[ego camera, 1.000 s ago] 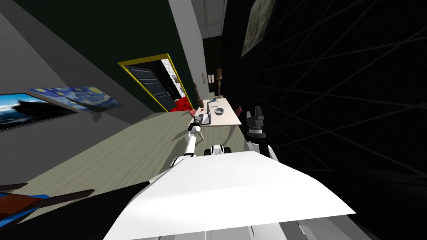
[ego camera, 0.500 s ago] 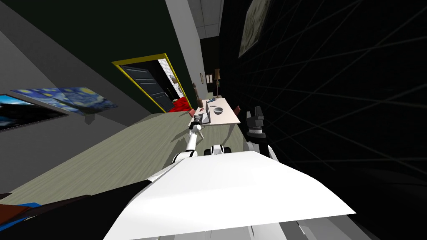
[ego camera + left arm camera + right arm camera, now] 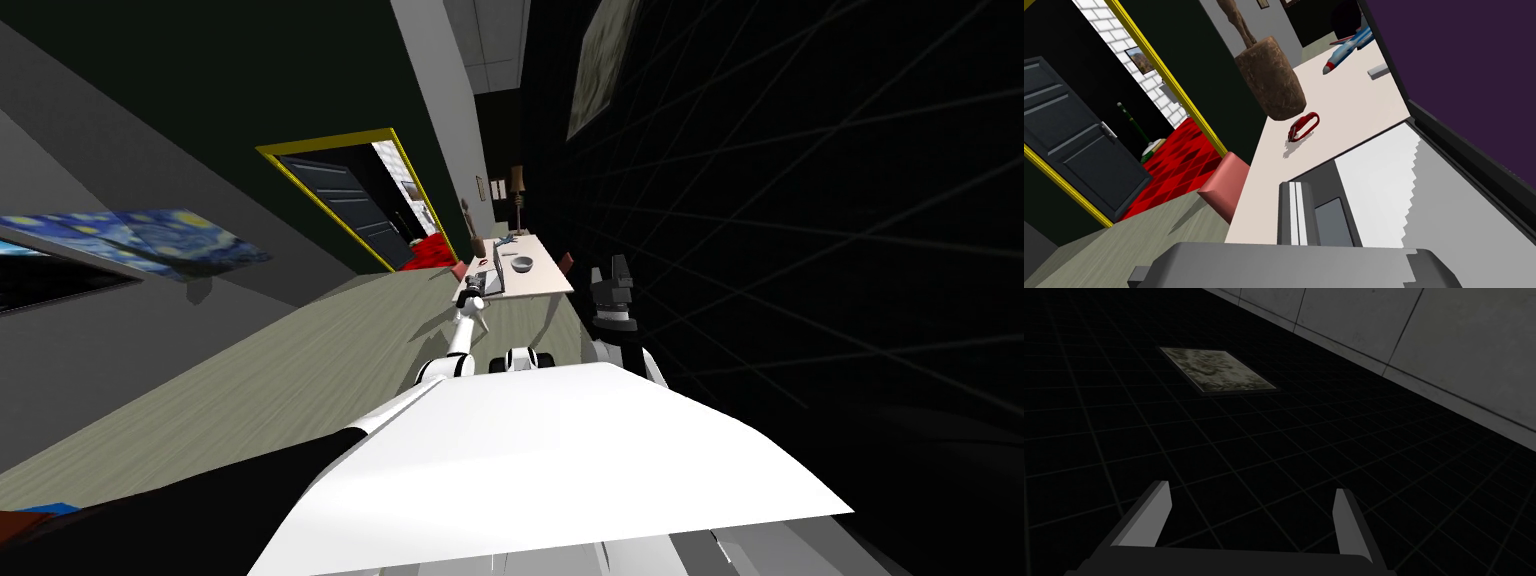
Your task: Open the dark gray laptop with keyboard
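The dark grey laptop (image 3: 1384, 200) lies on the pale table (image 3: 1344, 110) with its lid (image 3: 1464, 100) raised, showing a dark purple screen. Its light keyboard deck and touchpad (image 3: 1331, 220) are uncovered. My left gripper (image 3: 1296, 184) is shut with nothing between its fingers, its tips over the front part of the base beside the touchpad. In the head view the laptop (image 3: 497, 271) is small at the table's near left corner, and the left gripper (image 3: 470, 293) reaches to it. My right gripper (image 3: 1251, 508) is open, raised beside my right shoulder (image 3: 612, 288).
On the table beyond the laptop are a red ring-shaped thing (image 3: 1304, 126), a brown block (image 3: 1271, 80), a blue toy rocket (image 3: 1344, 50) and a bowl (image 3: 522, 264). A pink chair (image 3: 1226, 185) stands at the table's side. A yellow-framed doorway (image 3: 345, 200) with a dark door lies to the left.
My head view has shifted: the wall paintings and the doorway slid left. The left arm has stretched slightly toward the laptop. The right arm has not moved.
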